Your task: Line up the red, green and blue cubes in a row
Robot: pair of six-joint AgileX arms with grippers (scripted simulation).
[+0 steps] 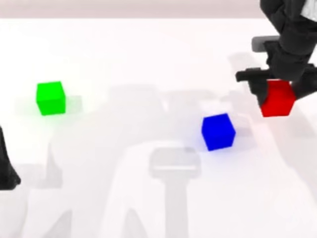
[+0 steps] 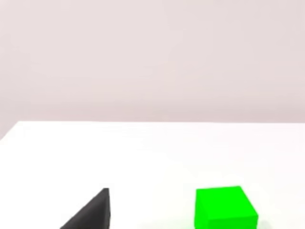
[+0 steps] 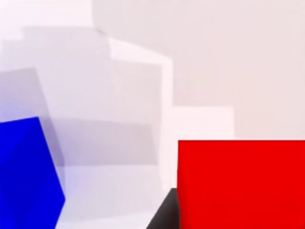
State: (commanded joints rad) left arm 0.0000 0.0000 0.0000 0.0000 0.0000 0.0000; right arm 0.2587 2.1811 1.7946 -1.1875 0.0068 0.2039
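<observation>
The right hand (image 1: 273, 88) is down at the red cube (image 1: 278, 98), near the right edge of the surface (image 1: 148, 54) and toward its far side. Dark fingers sit at the cube's far face and one side, and in the right wrist view the red cube (image 3: 240, 183) fills the near corner with a dark finger (image 3: 164, 212) against its side. The hand looks narrowed around the cube, but whether it already grips cannot be told from these pictures. Coming at the cube from straight above makes sense: the approach leaves the neighbours alone.

The blue cube (image 1: 218, 131) lies near the red one, a little closer to the middle and to the near edge, apart from it and turned slightly; it also shows at the side of the right wrist view (image 3: 26, 174). The green cube (image 1: 51, 98) sits well apart, close to the left edge. The three are scattered, not yet in a row, so I judge the task to be at an early stage.

The left arm (image 1: 7, 168) is parked at the left edge, below the green cube; its wrist view shows the green cube (image 2: 224, 207) ahead and one dark finger tip (image 2: 93, 212), and I cannot tell that hand's opening.

Nothing lies between the cubes. The blue cube is the only near thing that a sideways carry of the red one could knock.
</observation>
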